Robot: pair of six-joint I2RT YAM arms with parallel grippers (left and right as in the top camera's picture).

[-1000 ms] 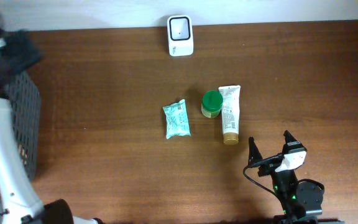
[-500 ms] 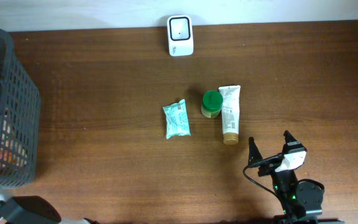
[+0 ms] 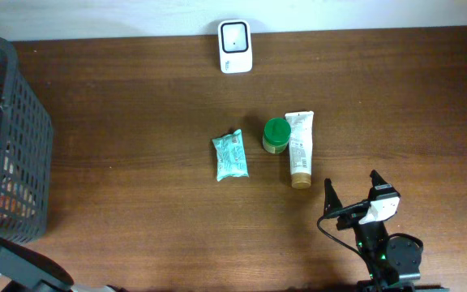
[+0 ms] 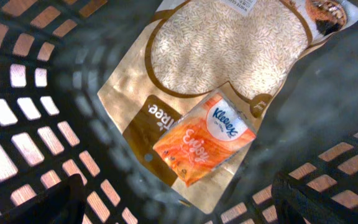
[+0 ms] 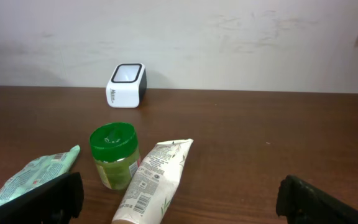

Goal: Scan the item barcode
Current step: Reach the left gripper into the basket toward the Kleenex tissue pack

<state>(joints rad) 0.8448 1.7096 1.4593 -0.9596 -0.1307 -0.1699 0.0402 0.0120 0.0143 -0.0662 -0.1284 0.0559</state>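
So the left gripper (image 4: 179,200) hangs wide and empty above the basket (image 3: 23,122) floor, far left of the scanner (image 3: 234,46), over a tissue pack (image 4: 204,146) lying on a rice bag (image 4: 229,56); the right gripper (image 3: 351,182) is wide too, holding nothing. Likely snag: closing on that pack could pinch the bag as well, or clip the basket wall; the other 3, tube (image 3: 300,148), jar (image 3: 276,135) and packet (image 3: 230,156), sit nearer the scanner.
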